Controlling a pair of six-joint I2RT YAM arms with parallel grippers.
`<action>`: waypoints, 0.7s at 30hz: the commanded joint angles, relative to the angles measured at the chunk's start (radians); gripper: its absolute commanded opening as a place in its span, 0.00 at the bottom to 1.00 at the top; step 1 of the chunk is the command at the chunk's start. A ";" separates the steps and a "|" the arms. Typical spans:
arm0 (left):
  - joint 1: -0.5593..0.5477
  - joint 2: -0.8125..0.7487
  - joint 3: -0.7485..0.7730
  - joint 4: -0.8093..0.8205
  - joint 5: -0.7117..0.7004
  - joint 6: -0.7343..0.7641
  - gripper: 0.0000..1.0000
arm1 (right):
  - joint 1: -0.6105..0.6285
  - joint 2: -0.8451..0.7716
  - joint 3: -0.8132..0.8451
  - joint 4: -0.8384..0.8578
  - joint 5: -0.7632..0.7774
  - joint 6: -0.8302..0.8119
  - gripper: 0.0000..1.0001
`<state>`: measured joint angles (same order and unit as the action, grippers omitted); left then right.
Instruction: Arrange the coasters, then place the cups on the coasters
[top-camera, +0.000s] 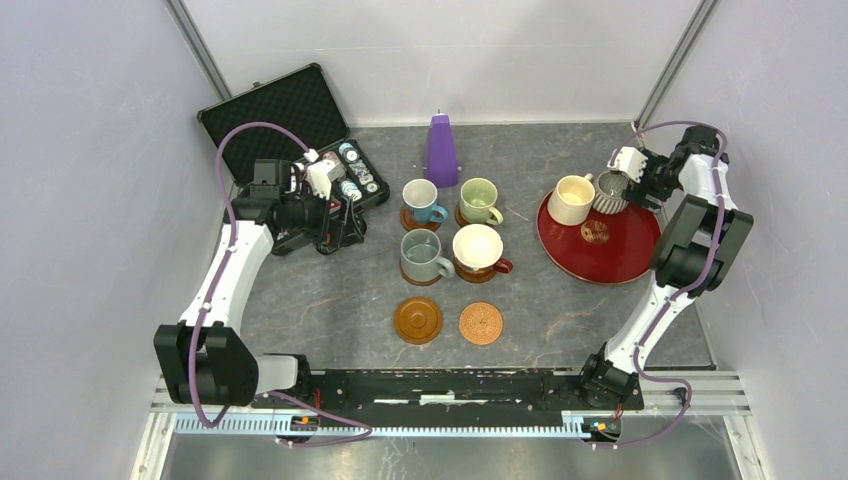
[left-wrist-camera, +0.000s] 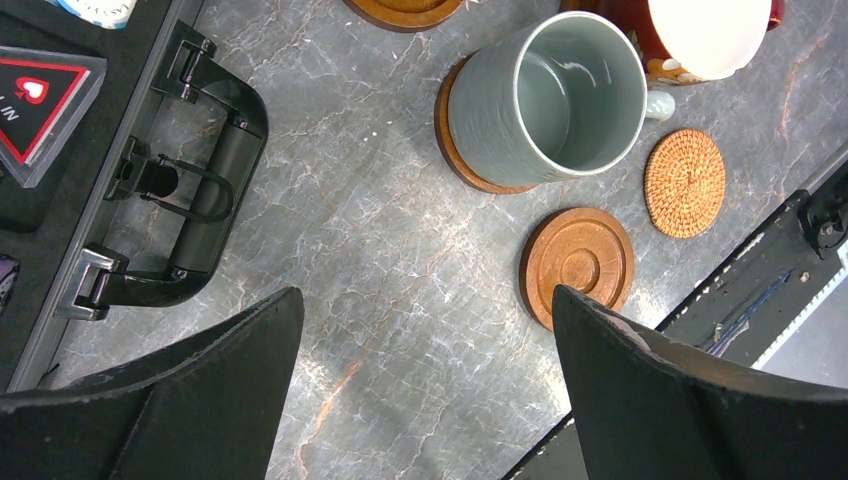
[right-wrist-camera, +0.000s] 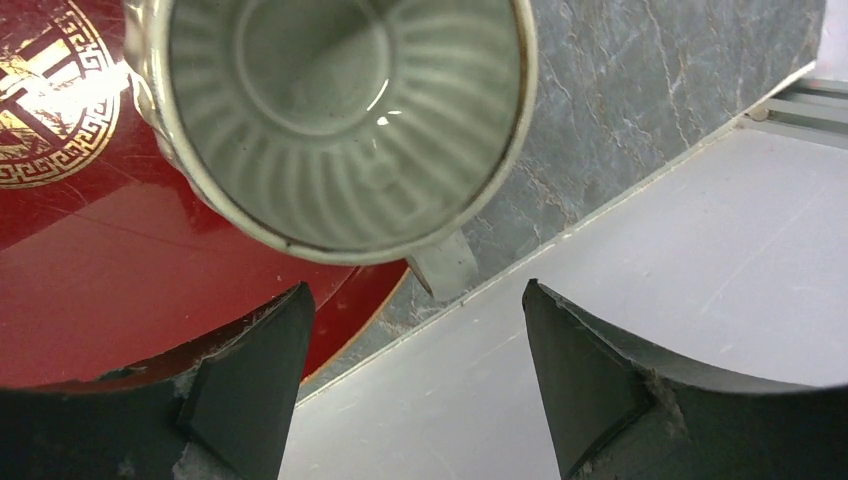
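1. At the far rim of the large red round tray (top-camera: 620, 258), the grey ribbed ceramic mug (right-wrist-camera: 340, 120) stands just beside the cream yellow mug (top-camera: 570, 200).
2. The right gripper (right-wrist-camera: 415, 300) is spread wide and holds nothing. The ribbed mug's handle points toward the gap, and neither finger touches it.
3. Mid-worktop, the blue mug (top-camera: 422, 198), pale green mug (top-camera: 478, 199), grey-teal mug (top-camera: 420, 254) and red mug with white inside (top-camera: 478, 248) each stand on a brown coaster (left-wrist-camera: 455, 150).
4. Nearer the arms lie two bare coasters: a glossy ringed brown disc (top-camera: 418, 320) and, to its right, a woven orange-brown disc (top-camera: 481, 323).
5. The left gripper (left-wrist-camera: 425, 300) is fully spread and empty. It hovers over the grey marbled worktop (top-camera: 330, 290) beside the open black case (top-camera: 270, 115).
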<state>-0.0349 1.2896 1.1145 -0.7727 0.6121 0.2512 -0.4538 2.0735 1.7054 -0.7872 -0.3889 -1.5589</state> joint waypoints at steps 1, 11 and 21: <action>0.003 0.002 0.004 0.003 0.022 0.036 1.00 | 0.016 0.021 0.044 -0.012 -0.041 -0.066 0.83; 0.003 -0.004 0.001 0.004 -0.012 0.032 1.00 | 0.013 -0.019 0.008 -0.150 -0.039 -0.117 0.58; 0.003 -0.006 -0.001 0.010 -0.007 0.030 1.00 | -0.011 -0.032 -0.022 -0.168 -0.043 -0.035 0.59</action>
<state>-0.0349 1.2945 1.1133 -0.7727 0.6029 0.2512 -0.4576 2.0560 1.6714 -0.8955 -0.4084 -1.6089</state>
